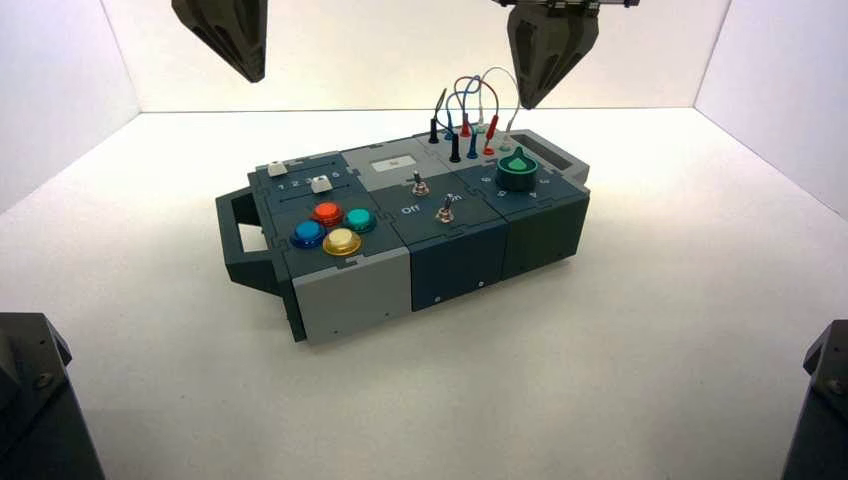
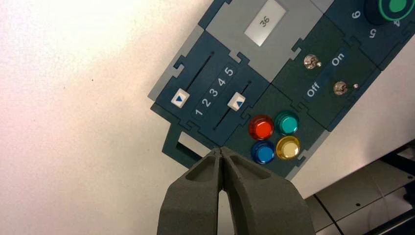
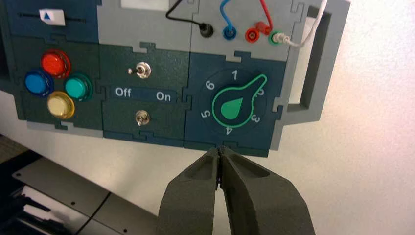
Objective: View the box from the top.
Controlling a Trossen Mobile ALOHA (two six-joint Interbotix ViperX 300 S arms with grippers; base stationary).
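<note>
The dark blue-grey box (image 1: 455, 265) lies slanted on the white floor, with one light-grey front panel. My left gripper (image 1: 250, 70) hangs shut and empty high above its slider end. My right gripper (image 1: 535, 95) hangs shut and empty above the looped wires (image 1: 480, 95). The left wrist view looks down past the shut tips (image 2: 221, 151) on two sliders (image 2: 179, 98), a display reading 36 (image 2: 265, 22) and the four buttons (image 2: 261, 127). The right wrist view looks down past the shut tips (image 3: 220, 149) on the green knob (image 3: 237, 104), which points at 2, and two toggle switches (image 3: 142, 70).
Black robot mounts stand at the near left (image 1: 30, 400) and near right (image 1: 825, 400) corners. White walls (image 1: 60, 80) close in the back and sides. A grey metal base (image 3: 63, 196) shows beyond the floor's near edge.
</note>
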